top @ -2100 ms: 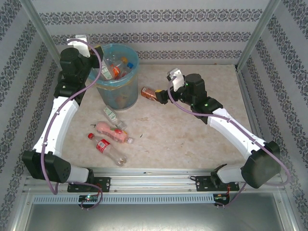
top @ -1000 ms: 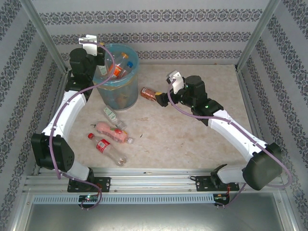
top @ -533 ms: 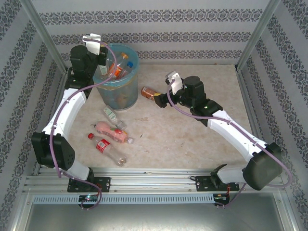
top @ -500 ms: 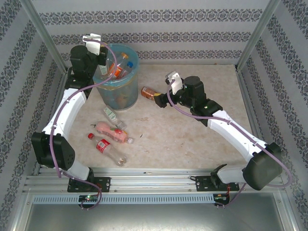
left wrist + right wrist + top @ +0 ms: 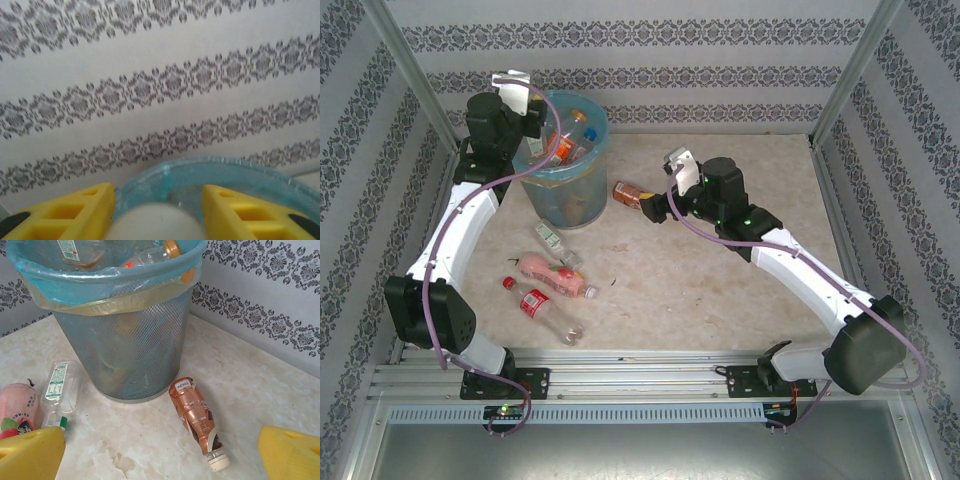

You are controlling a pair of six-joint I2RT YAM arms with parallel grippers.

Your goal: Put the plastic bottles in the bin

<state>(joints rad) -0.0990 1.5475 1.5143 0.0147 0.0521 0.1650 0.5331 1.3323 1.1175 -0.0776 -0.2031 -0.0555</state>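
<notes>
Top external: bin at 11 o'clock of tabletop, several plastic bottles inside. Left pincer over its 9 o'clock rim, part open around blurred pale object; cannot tell if gripped. Right pincer wide open, empty; brown bottle on tabletop at bin's 3 o'clock. Three more bottles at its 6 o'clock.

Damask-striped wallpaper walls enclose a beige marbled tabletop framed by aluminium posts.

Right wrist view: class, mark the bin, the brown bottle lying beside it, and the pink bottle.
bin (image 5: 130,350), right wrist view, on its mesh wall.
brown bottle (image 5: 192,407), right wrist view, on its label, mid-body.
pink bottle (image 5: 17,405), right wrist view, on its body, at the left edge.
</notes>
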